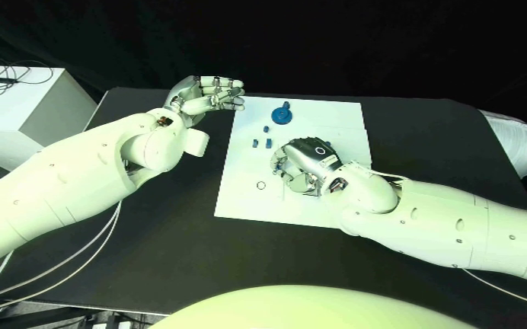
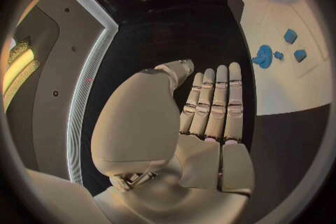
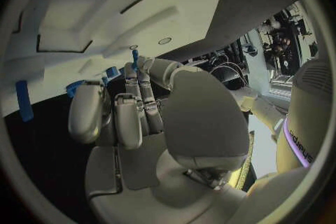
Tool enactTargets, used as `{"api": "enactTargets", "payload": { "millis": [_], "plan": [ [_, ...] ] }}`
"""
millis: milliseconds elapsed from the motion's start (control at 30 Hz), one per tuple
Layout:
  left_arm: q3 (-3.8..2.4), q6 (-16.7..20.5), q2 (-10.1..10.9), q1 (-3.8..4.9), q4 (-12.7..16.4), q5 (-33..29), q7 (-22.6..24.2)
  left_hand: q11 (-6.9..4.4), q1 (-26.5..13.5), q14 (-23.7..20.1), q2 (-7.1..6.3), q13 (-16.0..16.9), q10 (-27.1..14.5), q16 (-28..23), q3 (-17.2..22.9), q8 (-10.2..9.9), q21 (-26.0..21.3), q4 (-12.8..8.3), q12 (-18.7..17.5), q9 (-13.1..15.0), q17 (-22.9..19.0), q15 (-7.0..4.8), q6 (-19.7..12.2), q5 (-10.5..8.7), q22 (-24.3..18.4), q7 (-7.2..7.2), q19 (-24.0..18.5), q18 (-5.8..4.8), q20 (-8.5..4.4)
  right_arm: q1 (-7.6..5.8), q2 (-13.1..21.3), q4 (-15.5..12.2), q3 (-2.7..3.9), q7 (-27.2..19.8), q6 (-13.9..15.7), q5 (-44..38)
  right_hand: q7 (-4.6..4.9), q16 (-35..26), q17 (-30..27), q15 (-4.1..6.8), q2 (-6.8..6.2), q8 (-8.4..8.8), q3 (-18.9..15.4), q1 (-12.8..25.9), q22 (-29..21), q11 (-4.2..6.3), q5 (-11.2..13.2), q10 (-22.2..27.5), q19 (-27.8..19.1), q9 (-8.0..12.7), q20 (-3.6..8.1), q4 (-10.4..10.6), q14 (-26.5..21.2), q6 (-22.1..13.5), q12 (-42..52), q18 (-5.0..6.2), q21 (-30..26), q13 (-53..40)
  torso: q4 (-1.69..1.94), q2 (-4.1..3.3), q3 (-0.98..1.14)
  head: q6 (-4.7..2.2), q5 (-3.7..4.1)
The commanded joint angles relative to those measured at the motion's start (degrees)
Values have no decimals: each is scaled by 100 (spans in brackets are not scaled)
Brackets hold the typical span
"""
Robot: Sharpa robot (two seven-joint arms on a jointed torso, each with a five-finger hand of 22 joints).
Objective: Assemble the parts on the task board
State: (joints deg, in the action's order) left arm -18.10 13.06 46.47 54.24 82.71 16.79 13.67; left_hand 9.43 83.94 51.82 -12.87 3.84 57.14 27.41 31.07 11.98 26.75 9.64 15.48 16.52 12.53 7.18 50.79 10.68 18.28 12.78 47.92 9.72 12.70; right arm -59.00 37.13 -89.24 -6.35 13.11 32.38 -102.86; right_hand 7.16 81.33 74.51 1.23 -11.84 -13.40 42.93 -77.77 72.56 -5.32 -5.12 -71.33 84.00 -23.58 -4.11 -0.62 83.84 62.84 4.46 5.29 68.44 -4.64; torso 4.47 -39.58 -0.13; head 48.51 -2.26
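1. Nearest, over the near half of the flat white rectangular task board (image 1: 318,127): silver many-fingered right hand (image 1: 305,163), palm turned down toward the plate, fingers curled in; whether anything sits in its grasp, cannot tell.
2. In the right wrist view, same hand (image 3: 133,117) with fingers bent; a small blue piece (image 3: 135,56) just at the fingertips, contact unclear.
3. Just left of that hand on the board: a small dark ring (image 1: 260,186), lying flat.
4. Mid-board, just beyond the right hand: two small blue block parts (image 1: 263,144), side by side.
5. Further back, near the far edge: a round blue gear-like part with an upright peg (image 1: 283,115), a tiny blue piece (image 1: 267,128) just before it.
6. Farthest, at the board's far left corner above the black table (image 1: 164,215): silver left hand (image 1: 206,95), holding nothing; in its wrist view (image 2: 210,117), fingers straight and close together.
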Motion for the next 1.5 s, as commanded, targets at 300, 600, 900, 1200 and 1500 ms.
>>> {"api": "enactTargets", "payload": {
  "millis": [300, 600, 900, 1200, 1500],
  "plan": [
    [-6, -34, -14, -1, 9, -13, 46, 28, 45, 27, 23, 7, -9, -20, -31, 3, -23, 0, -34, -8, 8, -3, -4, -9, -9, 24, 47, 65, -1, 20, -71, 76, -10, -19, -60, -118, 12, 11, 2, 36, 98, -28, 46, -80, 0, 209, -30, -240, 86, -11, 30, -6, 310, 14, 33, -65, -18, -108, 0, 2, -1, 36, -31],
    [-6, -41, -11, -1, 7, -8, 36, 28, 45, 27, 23, 7, -9, -20, -31, 3, -23, 0, -34, -8, 8, -3, -4, -9, -9, 24, 47, 65, -1, 22, -129, 178, -14, -7, -146, -144, 12, 11, 2, 36, 98, -28, 46, -80, 0, 209, -30, -240, 86, -11, 30, -6, 310, 14, 33, -65, -18, -108, 2, 0, -1, 63, -46],
    [-6, -49, -7, -1, 7, -1, 25, 29, 44, 29, 24, 7, -10, -30, -36, 5, -32, 4, -35, -10, 13, -2, -3, -9, -16, 24, 53, 64, 0, 23, -190, 266, -39, -12, -411, -151, 16, 7, -5, 34, 95, -27, 47, -77, -10, 205, -35, -239, 82, -13, 29, -11, 308, 11, 26, -62, -32, -110, -7, 2, 0, 93, -55],
    [-6, -50, -1, -1, 2, 8, 19, 29, 44, 29, 24, 7, -10, -30, -36, 5, -32, 4, -35, -10, 13, -2, -3, -9, -16, 24, 53, 64, 0, 24, -243, 321, -64, -14, -509, -155, 24, -2, -22, 29, 90, -22, 43, -64, -18, 198, -32, -227, 78, -14, 26, -7, 304, 2, 13, -60, -44, -109, -7, 5, 0, 122, -49],
    [-5, -49, 4, -1, -5, 11, 14, 29, 44, 29, 24, 7, -10, -30, -36, 5, -32, 4, -35, -10, 13, -2, -3, -9, -16, 24, 53, 64, 0, 23, -231, 334, -71, -135, -421, -111, 160, -58, -133, -139, -427, 386, -384, 268, -211, 2, -529, 481, -19, 138, -106, 56, 267, -618, -101, -16, -328, 62, -13, 6, 1, 119, -44]
  ]
}}
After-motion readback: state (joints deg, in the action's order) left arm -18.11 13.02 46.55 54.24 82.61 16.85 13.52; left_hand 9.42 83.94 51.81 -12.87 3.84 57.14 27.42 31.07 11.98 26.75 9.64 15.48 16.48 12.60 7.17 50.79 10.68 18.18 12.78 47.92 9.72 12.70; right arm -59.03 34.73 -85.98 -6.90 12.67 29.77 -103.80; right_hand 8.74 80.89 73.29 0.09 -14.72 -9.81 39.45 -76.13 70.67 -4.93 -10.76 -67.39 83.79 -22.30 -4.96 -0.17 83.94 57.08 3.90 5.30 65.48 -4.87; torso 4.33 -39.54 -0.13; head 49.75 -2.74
